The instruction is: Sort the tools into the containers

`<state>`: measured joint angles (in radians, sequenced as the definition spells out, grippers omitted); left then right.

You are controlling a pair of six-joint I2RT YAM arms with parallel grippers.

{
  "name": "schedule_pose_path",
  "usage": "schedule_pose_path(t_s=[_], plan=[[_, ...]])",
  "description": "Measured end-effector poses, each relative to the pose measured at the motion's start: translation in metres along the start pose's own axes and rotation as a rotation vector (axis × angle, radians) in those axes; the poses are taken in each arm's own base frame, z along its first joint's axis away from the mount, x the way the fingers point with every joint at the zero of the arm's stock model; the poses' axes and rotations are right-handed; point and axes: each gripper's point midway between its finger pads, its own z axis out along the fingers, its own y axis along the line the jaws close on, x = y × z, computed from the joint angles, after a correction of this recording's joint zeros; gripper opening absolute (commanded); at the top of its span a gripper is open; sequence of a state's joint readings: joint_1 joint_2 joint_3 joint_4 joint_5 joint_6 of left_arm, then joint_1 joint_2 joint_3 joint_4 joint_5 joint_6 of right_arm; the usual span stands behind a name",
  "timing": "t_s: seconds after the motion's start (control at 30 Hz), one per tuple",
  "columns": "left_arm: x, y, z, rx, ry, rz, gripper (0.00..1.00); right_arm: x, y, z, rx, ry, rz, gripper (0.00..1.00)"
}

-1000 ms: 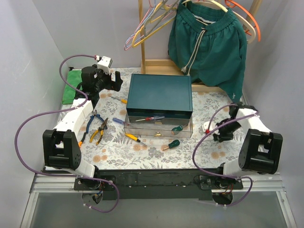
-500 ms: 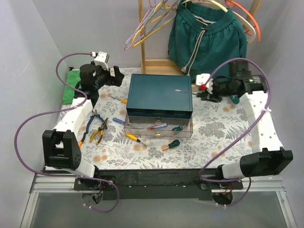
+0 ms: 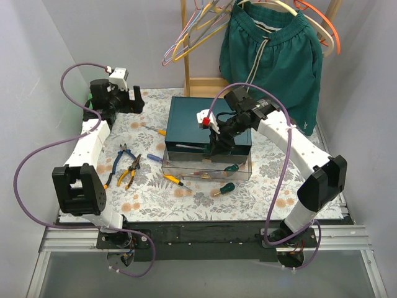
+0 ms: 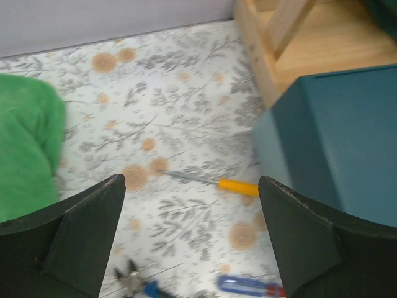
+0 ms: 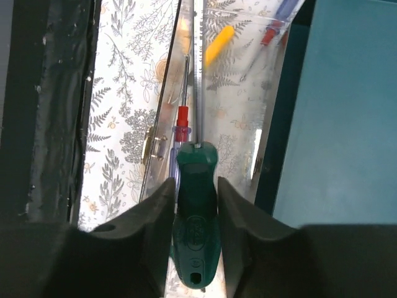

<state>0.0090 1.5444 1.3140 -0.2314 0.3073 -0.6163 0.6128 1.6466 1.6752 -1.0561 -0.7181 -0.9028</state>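
My right gripper [image 3: 215,148] is shut on a green-handled screwdriver [image 5: 196,208]. It holds it over the clear drawer [image 3: 242,174] pulled out of the dark teal box [image 3: 208,118], with the shaft [image 3: 183,147] pointing left. A blue-red screwdriver [image 5: 180,131] lies in the drawer below, and another green one [image 3: 232,167] is in there too. My left gripper [image 3: 136,102] is open and empty at the back left, above a yellow-handled screwdriver [image 4: 239,186] and a blue-red one [image 4: 251,285]. Orange-and-black pliers [image 3: 130,171], a yellow screwdriver [image 3: 174,180] and a green one [image 3: 224,188] lie on the table.
A green folded cloth [image 4: 28,149] lies at the back left. A wooden rack [image 3: 208,85] with hangers and green shorts [image 3: 273,59] stands behind the box. Blue-handled cutters [image 3: 121,155] lie beside the pliers. Purple cables loop beside both arms.
My right arm has swung from the right side over the box to above the drawer, carrying the green screwdriver. My left gripper has drifted left.
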Motion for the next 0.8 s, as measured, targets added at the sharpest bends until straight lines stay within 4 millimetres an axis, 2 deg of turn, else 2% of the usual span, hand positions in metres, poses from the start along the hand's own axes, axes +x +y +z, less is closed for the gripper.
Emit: schedule_pose_path(t_s=[0.07, 0.13, 0.3, 0.57, 0.67, 0.8], plan=[[0.006, 0.02, 0.004, -0.019, 0.032, 0.044, 0.88, 0.003, 0.002, 0.006, -0.015, 0.014, 0.024, 0.55], [0.017, 0.029, 0.012, -0.004, 0.074, 0.101, 0.88, 0.004, 0.0, 0.006, -0.005, 0.018, 0.043, 0.57], [0.061, 0.023, 0.045, 0.233, 0.219, 0.326, 0.84, -0.005, -0.013, -0.003, 0.074, 0.012, 0.047, 0.59], [0.118, 0.025, 0.107, 0.51, 0.3, 0.551, 0.76, -0.021, -0.017, -0.039, 0.241, 0.006, 0.031, 0.59], [0.14, 0.025, 0.12, 0.583, 0.317, 0.62, 0.76, -0.02, -0.019, -0.052, 0.295, 0.012, 0.045, 0.59], [0.165, 0.011, 0.125, 0.679, 0.327, 0.697, 0.76, -0.008, -0.032, -0.065, 0.364, 0.034, 0.106, 0.59]])
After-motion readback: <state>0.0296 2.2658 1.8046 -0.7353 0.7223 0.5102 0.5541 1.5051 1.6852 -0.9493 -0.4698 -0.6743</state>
